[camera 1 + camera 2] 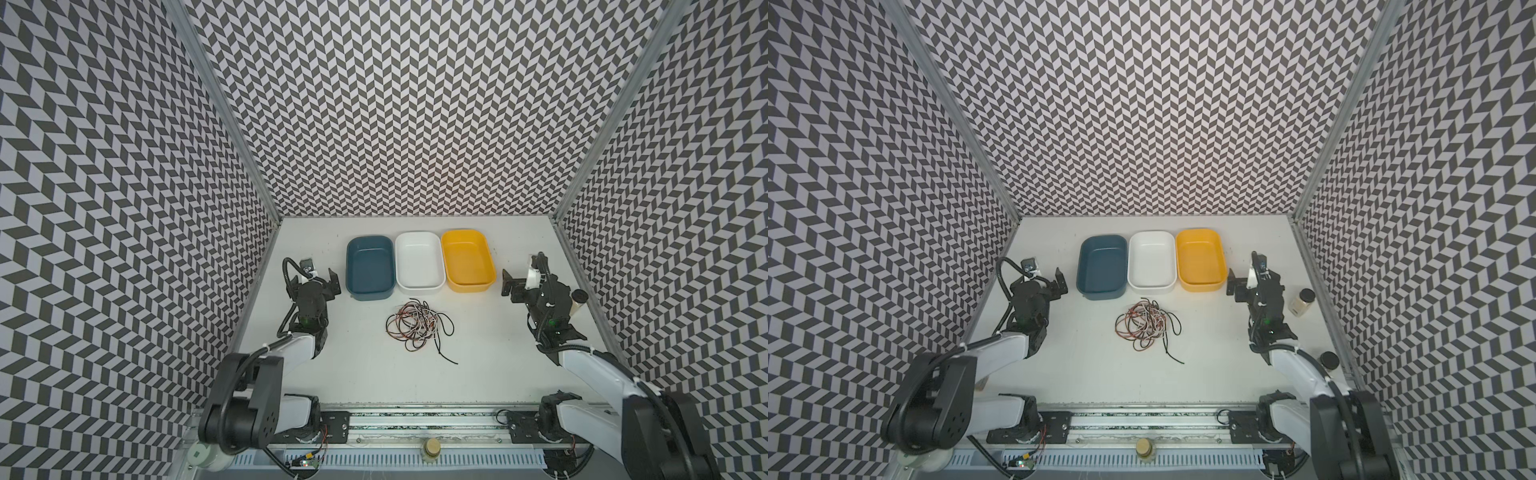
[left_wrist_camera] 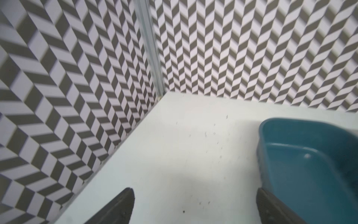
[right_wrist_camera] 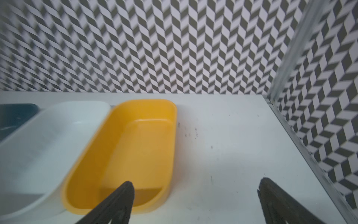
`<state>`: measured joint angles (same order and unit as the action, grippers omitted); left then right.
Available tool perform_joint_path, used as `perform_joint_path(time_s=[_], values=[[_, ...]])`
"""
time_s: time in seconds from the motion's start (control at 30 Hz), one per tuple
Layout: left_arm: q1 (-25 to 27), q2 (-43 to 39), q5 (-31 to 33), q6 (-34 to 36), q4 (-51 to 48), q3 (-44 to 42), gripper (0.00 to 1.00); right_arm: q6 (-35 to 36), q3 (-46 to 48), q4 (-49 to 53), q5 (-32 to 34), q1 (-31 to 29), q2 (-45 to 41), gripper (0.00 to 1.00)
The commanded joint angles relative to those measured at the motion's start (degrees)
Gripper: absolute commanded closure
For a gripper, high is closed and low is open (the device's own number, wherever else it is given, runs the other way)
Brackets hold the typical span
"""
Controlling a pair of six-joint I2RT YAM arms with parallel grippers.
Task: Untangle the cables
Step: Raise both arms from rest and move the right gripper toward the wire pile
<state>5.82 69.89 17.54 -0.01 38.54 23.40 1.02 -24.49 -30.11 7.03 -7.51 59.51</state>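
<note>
Item: tangle of thin black, white and red-orange cables (image 1: 417, 328).
Location: loosely heaped mid-bench on white bench (image 1: 478, 365), just before white plastic tray (image 1: 419, 286).
Form: pile roughly round, no clear long axis; one black tail (image 1: 446, 355) trailed frontward, toward right arm's side.
Left hand (image 1: 312, 280), right hand (image 1: 523, 276): found flanking pile, well apart from it, about equally far.
Both hands spread wide, nothing held or touched.
Untangling judged unstarted.
</note>
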Motion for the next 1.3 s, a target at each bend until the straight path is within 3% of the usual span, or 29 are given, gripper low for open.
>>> perform_joint_path(time_s=[0.0,0.07,0.1,0.17,0.2,0.27,0.33,0.43,0.47,0.53,0.67,0.77,0.83,0.97,1.27], values=[[3.7,-11.1,3.3,2.3,-20.7,5.7,0.0,-1.4,-5.0,11.8,2.0,-6.0,-6.3,0.0],[4.3,-15.9,6.5,-3.5,-34.6,11.9,0.0,-6.4,-13.1,26.2,-2.5,-7.4,-9.3,0.0],[4.3,-17.6,8.8,-10.8,-41.7,15.3,0.0,-10.2,-17.2,31.8,-6.7,-7.4,-10.3,0.0],[4.2,-20.4,10.3,-19.3,-52.2,21.2,0.0,-15.9,-22.3,36.9,-14.7,-7.4,-10.9,0.0],[4.2,-22.2,6.4,-21.1,-58.2,23.5,0.0,-20.5,-23.6,37.2,-17.6,-7.3,-11.1,0.0],[4.6,-25.0,-0.1,-19.9,-59.7,24.1,0.0,-27.2,-25.3,38.7,-19.2,-7.3,-12.1,0.0],[6.0,-26.7,-5.2,-20.4,-60.5,24.3,0.0,-36.0,-25.2,42.8,-16.5,-7.2,-14.7,0.0],[7.8,-28.6,-13.2,-18.9,-62.5,23.7,0.0,-40.4,-19.3,33.0,-17.7,-7.3,-19.6,0.0],[8.0,-29.0,-13.3,-19.8,-63.3,23.4,0.0,-41.3,-17.5,30.4,-17.7,-7.3,-21.2,0.0],[8.0,-29.6,-13.4,-21.6,-65.2,23.2,0.0,-41.4,-17.7,31.7,-18.5,-7.3,-22.1,0.0],[9.3,-32.5,-16.1,-23.9,-64.8,21.0,0.0,-35.5,-25.7,47.5,-21.0,-7.8,-18.7,0.0],[9.7,-33.3,-19.1,-22.0,-67.6,21.3,0.0,-33.0,-27.8,54.9,-19.8,-9.6,-17.4,0.0],[9.7,-32.6,-17.7,-21.6,-72.2,22.6,0.0,-31.7,-27.8,58.7,-16.5,-12.3,-17.3,0.0],[9.8,-33.7,-13.6,-23.1,-78.0,21.9,0.0,-30.9,-26.9,63.0,-9.4,-20.9,-16.3,0.0],[11.1,-36.4,-9.8,-23.2,-77.1,18.0,0.0,-33.1,-25.1,63.2,2.6,-40.0,-7.4,0.06]])
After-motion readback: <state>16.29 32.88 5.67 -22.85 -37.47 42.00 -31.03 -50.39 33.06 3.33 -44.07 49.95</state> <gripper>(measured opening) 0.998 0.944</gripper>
